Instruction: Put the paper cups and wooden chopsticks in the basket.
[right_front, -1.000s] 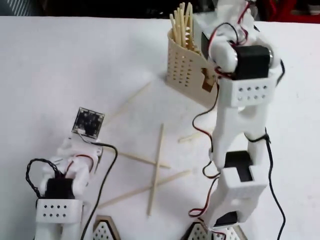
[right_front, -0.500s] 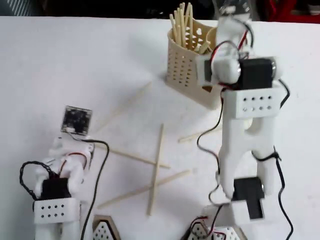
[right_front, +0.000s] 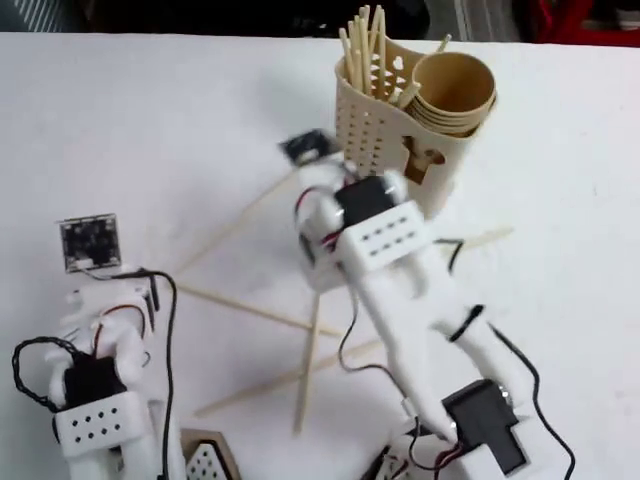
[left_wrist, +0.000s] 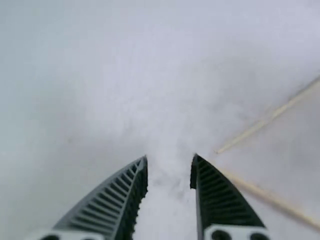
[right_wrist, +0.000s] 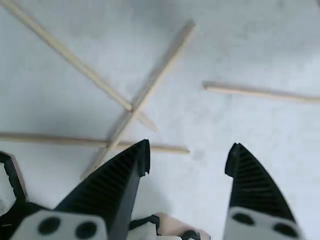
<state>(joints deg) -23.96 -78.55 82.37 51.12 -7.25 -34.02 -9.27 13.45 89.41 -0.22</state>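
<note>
1. Right gripper (right_wrist: 189, 150) was wide open, empty, over crossed chopsticks (right_wrist: 132, 107) on table (right_front: 120, 120); closing at the crossing risked pinching two.
2. Left gripper (left_wrist: 169, 160) sat narrowly open, empty.
3. Basket (right_front: 375, 130), cups (right_front: 455, 85) inside, was stick-crowded; insertion could snag.

basket (right_front: 375, 130): cream, upright | paper cups (right_front: 455, 85): stacked inside | chopsticks (right_front: 308, 372): some inside, several loose, crossed nearby

1. White table (right_front: 150, 110) lay beneath left claw (left_wrist: 168, 162) and right claw (right_wrist: 187, 150).
2. Red object (right_front: 575, 20) sat past table's far edge, well beyond right claw.
3. Grey slatted thing (right_front: 40, 12) sat at far corner, well beyond left claw.
</note>
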